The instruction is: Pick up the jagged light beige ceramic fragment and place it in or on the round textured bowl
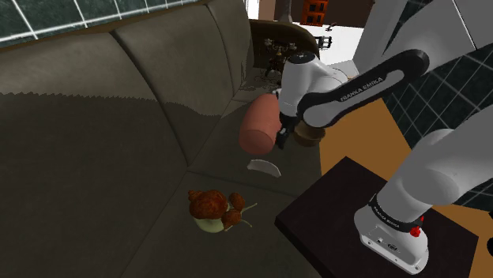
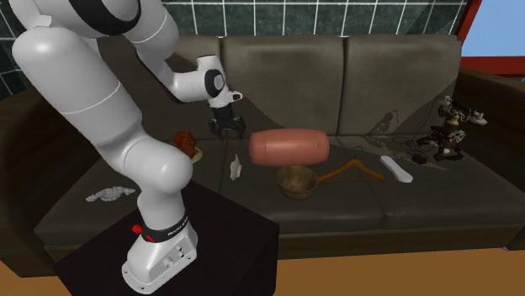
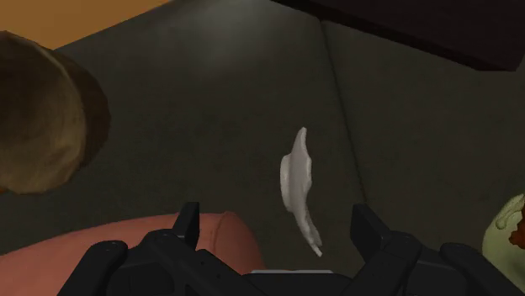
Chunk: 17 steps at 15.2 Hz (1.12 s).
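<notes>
Pre-grasp stage, no contact made, nothing lifted. Hovering with gripper [image 3: 278,217] above the sofa seat [image 2: 379,200], black fingers spread wide, only air between them. Looking straight down on the jagged pale fragment [image 3: 298,181], off-white to grey here rather than clearly beige, lying flat on the dark cushion below the open jaws and well clear of both fingers. Lined up with the gap between the fingers, long axis crossing the closing line, so a pinch across the narrow width looks workable, as a guess. In the shoulder view, lying near the seat's front edge, between the pinkish-red bolster [image 2: 289,147] and the dark stand [image 1: 332,205]. In the second exterior view, lying to the left of the brown round bowl [image 2: 290,187], near it but not touching. Bowl upright on the same seat, just in front of the bolster, nothing visible inside. Also on the sofa: wooden hanger [image 2: 353,171] on the bowl's other side, and a brown lumpy item on a pale plate [image 1: 215,209] beyond the fragment, away from the bowl. Left to do, by judgement: descend, close on fragment, lift, carry the short way over to bowl, release. So essentially all of the task remaining. Thin flat shard on soft cushion, likely tricky to get fingertips under.
</notes>
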### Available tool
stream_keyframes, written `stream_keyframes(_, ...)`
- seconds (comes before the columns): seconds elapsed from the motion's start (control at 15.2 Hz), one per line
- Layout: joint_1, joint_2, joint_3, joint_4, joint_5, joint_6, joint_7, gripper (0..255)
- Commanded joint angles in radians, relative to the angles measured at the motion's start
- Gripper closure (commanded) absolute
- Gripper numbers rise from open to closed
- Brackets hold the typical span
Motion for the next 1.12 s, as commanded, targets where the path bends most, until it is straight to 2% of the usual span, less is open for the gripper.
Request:
stream_keyframes(0.0, -0.018, 0.087, 0.033, 0.008, -0.068, 0.092, 0.051, 0)
stream_keyframes(0.2, -0.059, 0.224, 0.078, 0.037, -0.229, 0.201, 0.169, 0)
stream_keyframes(0.4, -0.08, 0.37, 0.091, 0.095, -0.465, 0.271, 0.342, 0)
stream_keyframes(0.53, -0.062, 0.468, 0.068, 0.148, -0.631, 0.295, 0.465, 0)
stream_keyframes(0.59, -0.049, 0.496, 0.055, 0.164, -0.676, 0.301, 0.499, 0)
stream_keyframes(1.06, -0.024, 0.612, -0.013, 0.216, -0.831, 0.345, 0.615, 0)
